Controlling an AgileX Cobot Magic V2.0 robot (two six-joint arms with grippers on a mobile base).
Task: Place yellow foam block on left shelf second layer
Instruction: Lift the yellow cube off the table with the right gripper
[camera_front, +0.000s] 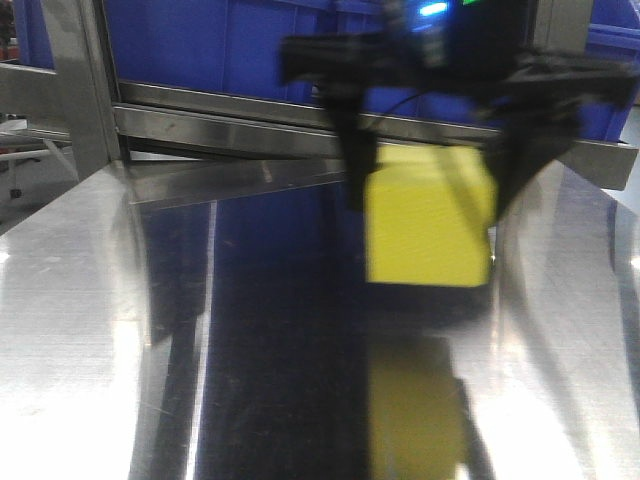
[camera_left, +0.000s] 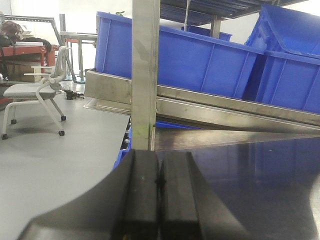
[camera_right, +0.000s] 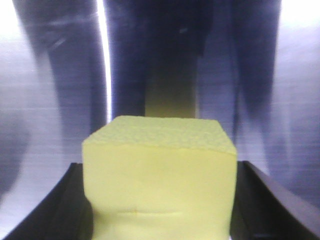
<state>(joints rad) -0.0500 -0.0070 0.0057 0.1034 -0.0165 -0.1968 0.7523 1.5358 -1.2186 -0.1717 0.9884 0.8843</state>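
R gripper (camera_front: 432, 200): clamped on yellow foam block (camera_front: 428, 230), one dark finger (camera_front: 355, 160) down each side face.
Block in grip: fills the gap in the R wrist view, top face bare, no tilt seen.
Block shape: near-cube, no real long axis, so orientation shouldn't matter for the set-down.
Landmark: front rail (camera_front: 250, 110) of left shelf (camera_left: 145, 75).
Block vs rail: on the near side, just in front of it, top edge abt level w/ it.
Under block: steel sheet (camera_front: 80, 300) on the near side of the rail. Dark band btw block and its reflection suggests it's held clear, not certain.
Above rail: blue bins (camera_front: 220, 45) sit on it, right behind the gripper.
Key relation: rail and bins lie straight ahead of the R gripper, so the move is likely fwd past the rail. Which tier is 2nd can't be told from here.
L gripper (camera_left: 159, 200): pads pressed together, holding nothing, near side of rail by the upright post.
Nearer arm: R, already carrying.
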